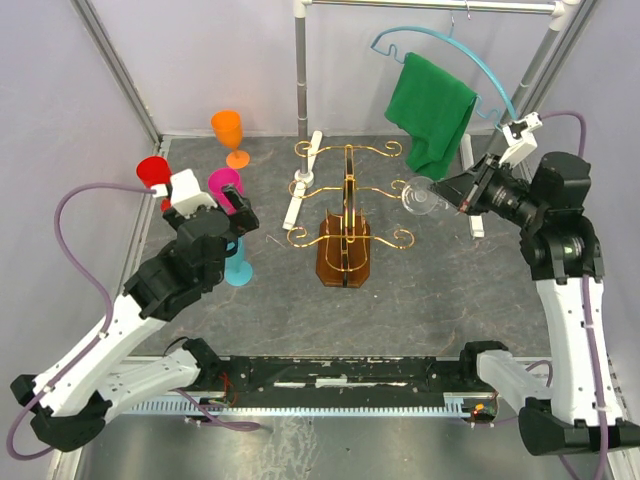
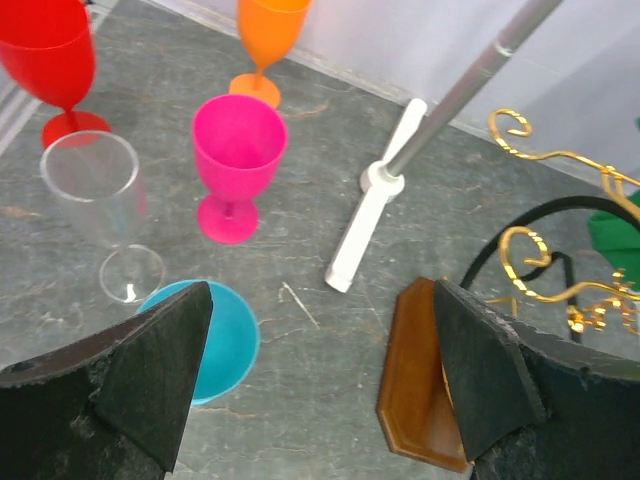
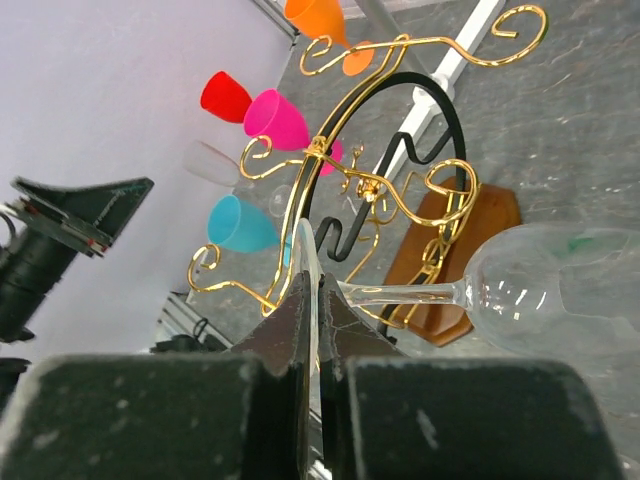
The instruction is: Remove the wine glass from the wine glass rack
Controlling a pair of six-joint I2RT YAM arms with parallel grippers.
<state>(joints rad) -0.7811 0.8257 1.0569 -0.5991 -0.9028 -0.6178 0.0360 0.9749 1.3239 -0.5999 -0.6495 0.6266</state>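
The right gripper (image 3: 315,300) pinches tight on the thin round foot of the clear wine glass (image 1: 425,195). The glass is held on its side in the air just right of the curled gold wire arms of the brown wooden-based wine glass rack (image 1: 330,250). Bare mottled grey table (image 1: 440,290) lies nearer. The left gripper (image 2: 320,300) gapes wide and empty over a smooth teal plastic goblet (image 2: 232,340) at the left.

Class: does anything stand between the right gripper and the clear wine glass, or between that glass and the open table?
Nothing between them: the right gripper is shut on the foot of the clear wine glass. Gold curls of the wine glass rack lie close beside the bowl; nothing else visibly blocks it.
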